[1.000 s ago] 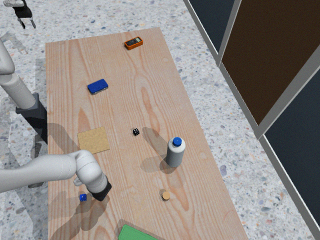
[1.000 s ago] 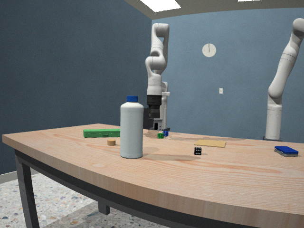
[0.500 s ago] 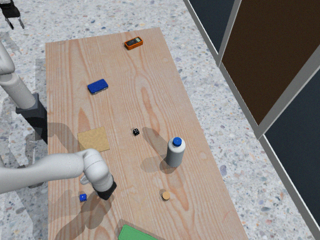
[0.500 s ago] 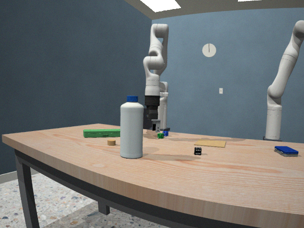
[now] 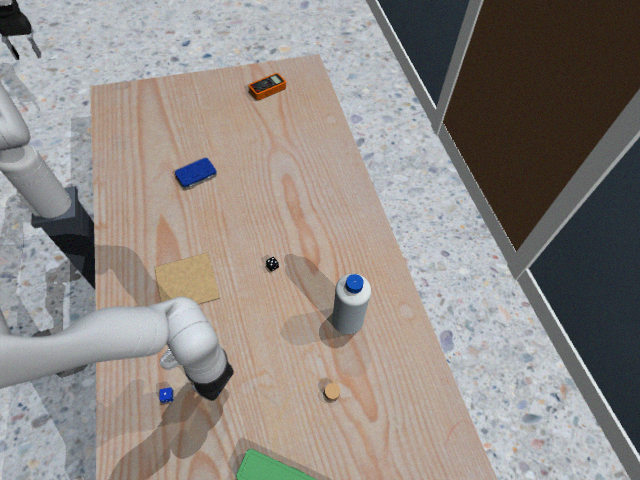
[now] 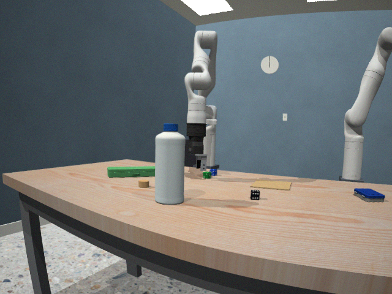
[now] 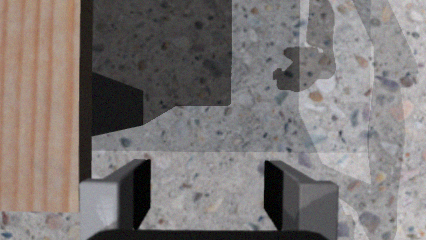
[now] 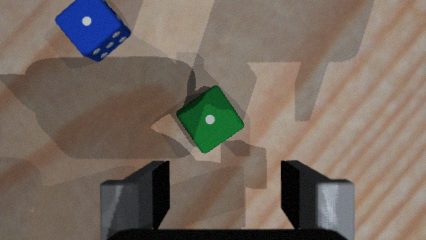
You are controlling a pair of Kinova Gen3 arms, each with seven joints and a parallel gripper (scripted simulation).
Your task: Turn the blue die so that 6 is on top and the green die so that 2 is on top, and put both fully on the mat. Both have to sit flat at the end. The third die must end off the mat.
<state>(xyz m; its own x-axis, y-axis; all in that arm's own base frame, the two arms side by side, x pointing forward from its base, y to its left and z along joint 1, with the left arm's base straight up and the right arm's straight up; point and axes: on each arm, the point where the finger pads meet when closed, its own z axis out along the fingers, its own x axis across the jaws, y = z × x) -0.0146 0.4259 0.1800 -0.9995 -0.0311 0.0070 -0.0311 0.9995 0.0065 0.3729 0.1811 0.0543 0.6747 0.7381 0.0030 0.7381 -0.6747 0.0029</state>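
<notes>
The right gripper (image 6: 201,162) (image 8: 225,184) is wide open above the green die (image 6: 207,174) (image 8: 210,119), near the counter's (image 5: 118,206) (image 6: 95,190) long edge by the arms. The die shows 1, sitting skewed to the fingers, so closing now could pinch its corners and spin it away.

Versus a second ago: black-and-grey right gripper (image 5: 211,383) (image 6: 201,166) (image 8: 225,195) moved further in from the arm-base edge of the pale wooden table (image 5: 232,206) (image 6: 126,234) (image 7: 40,100) (image 8: 370,150), slightly lower over it. Black-and-grey left gripper (image 5: 28,54) (image 7: 207,195) shifted further outside that edge.
</notes>
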